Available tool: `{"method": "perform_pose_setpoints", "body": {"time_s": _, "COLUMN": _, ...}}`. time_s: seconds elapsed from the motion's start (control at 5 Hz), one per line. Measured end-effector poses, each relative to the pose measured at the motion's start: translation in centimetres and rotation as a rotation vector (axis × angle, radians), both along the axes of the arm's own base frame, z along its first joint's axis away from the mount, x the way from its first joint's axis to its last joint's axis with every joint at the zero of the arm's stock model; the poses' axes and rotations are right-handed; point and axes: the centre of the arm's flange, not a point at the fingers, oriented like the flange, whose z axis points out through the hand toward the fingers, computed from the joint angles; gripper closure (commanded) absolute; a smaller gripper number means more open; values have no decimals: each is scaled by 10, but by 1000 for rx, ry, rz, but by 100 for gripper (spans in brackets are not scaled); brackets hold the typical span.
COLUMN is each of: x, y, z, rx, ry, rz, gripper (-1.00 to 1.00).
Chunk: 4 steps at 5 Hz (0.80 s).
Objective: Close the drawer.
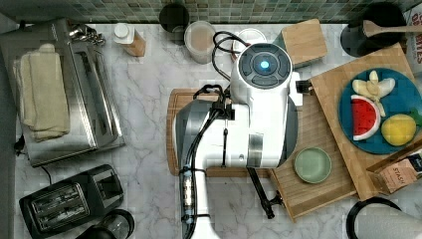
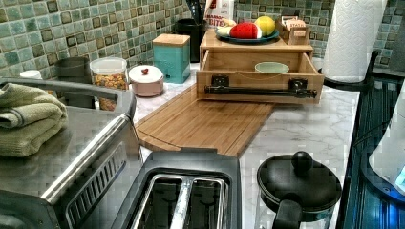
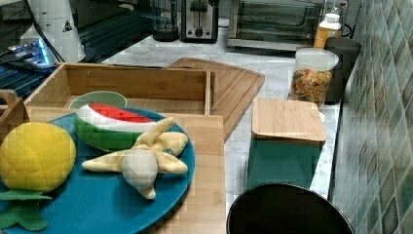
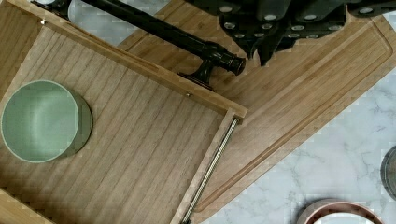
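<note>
Drawer stands pulled out of its wooden box, its front overhanging the edge of the cutting board on the marble counter. It is a shallow bamboo tray with a striped floor, thin side walls and a black bar handle across its front on 2 brackets. The left view shows this front and handle straight on, with a green bowl inside and a blue plate of toy fruit on the box above. The top view has the white arm covering much of the drawer, leaving the bowl and part of the floor in sight on the top view's right. The right view looks from behind the plate into the open tray and shows its inner walls, but not the handle. The wrist view looks down on 1 corner of the drawer, a metal slide rail along its side, and 1 end of the handle. The gripper hangs over the cutting board high above that handle end, touching nothing; I cannot tell how its fingers are set.
</note>
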Motion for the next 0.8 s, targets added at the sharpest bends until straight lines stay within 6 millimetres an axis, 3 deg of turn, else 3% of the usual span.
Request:
{"method": "perform_pose_setpoints", "body": {"time_s": 0.4, "x": 1, "y": 0, "z": -6, "rx": 0, "ry": 6, "rz": 0, "gripper": 100}}
{"method": "perform_pose_setpoints", "body": {"time_s": 0.8, "x": -6, "y": 1, "z": -32, "rx": 44, "ry": -12, "rz": 105, "gripper": 100}}
